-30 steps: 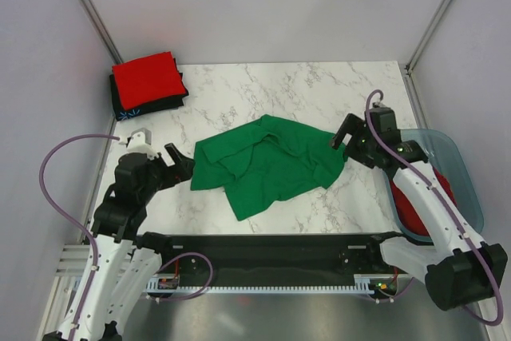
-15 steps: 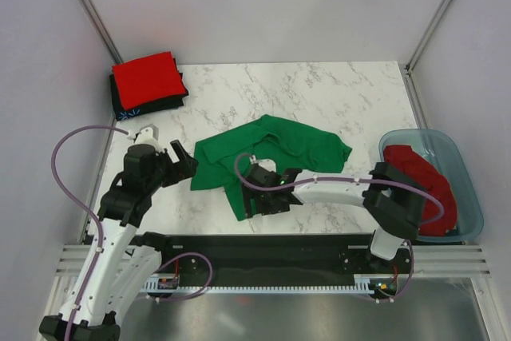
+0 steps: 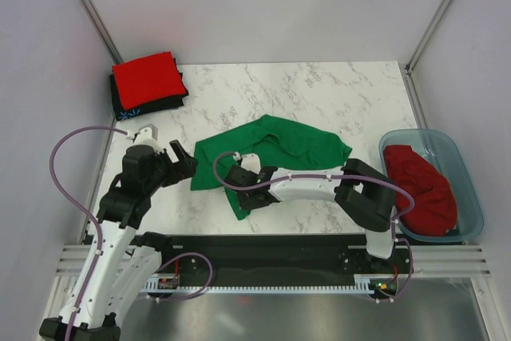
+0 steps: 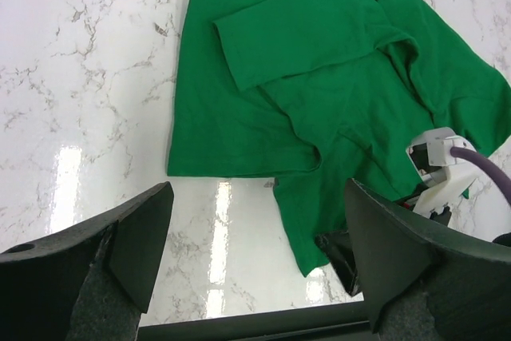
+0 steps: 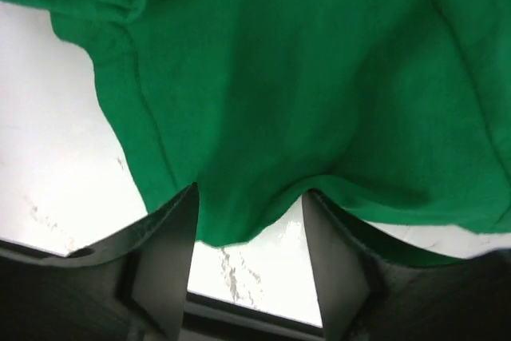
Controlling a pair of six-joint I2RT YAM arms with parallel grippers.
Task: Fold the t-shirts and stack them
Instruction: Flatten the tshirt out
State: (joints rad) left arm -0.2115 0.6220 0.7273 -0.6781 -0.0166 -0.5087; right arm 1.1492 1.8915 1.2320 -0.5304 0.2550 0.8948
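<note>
A bright green t-shirt lies crumpled and partly spread on the marble table's middle. My right gripper is open low over its near-left corner; in the right wrist view the green cloth's hem hangs between the spread fingers, not pinched. My left gripper is open and empty just left of the shirt; its wrist view shows the shirt ahead and the right gripper's black finger at the corner. A folded red shirt lies on a folded black shirt at the far left.
A translucent blue tub at the right edge holds a crumpled red shirt. Grey walls enclose the table at the back and sides. The right arm stretches across the near part of the table, and a black rail runs along the near edge.
My right arm has swung from beside the tub across to the shirt's near-left corner and moved slightly further left. The left gripper has barely moved. The shirt lies nearly as before.
</note>
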